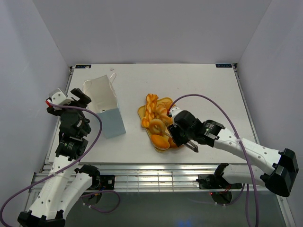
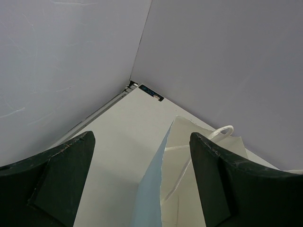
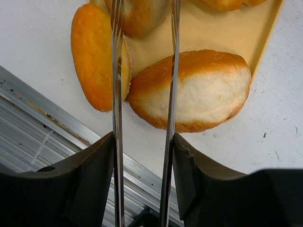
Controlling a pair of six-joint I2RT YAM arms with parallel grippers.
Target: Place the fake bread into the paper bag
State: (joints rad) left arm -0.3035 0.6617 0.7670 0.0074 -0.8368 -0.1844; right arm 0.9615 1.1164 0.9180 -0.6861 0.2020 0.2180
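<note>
Right wrist, fingers [image 3: 116, 142] parted over fake bread [image 3: 199, 92]

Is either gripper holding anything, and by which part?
The right one, metal tongs by their arms. Left gripper open at the boxy white paper bag; right gripper part open, holding the tongs, over glossy orange toy bread rolls.

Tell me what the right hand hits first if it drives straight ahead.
The right hand would probably meet the pale-sided sugared toy bun on the flat yellow tray; one blade crosses its end, the other the edge of the oval orange roll. Depth is unclear.
</note>
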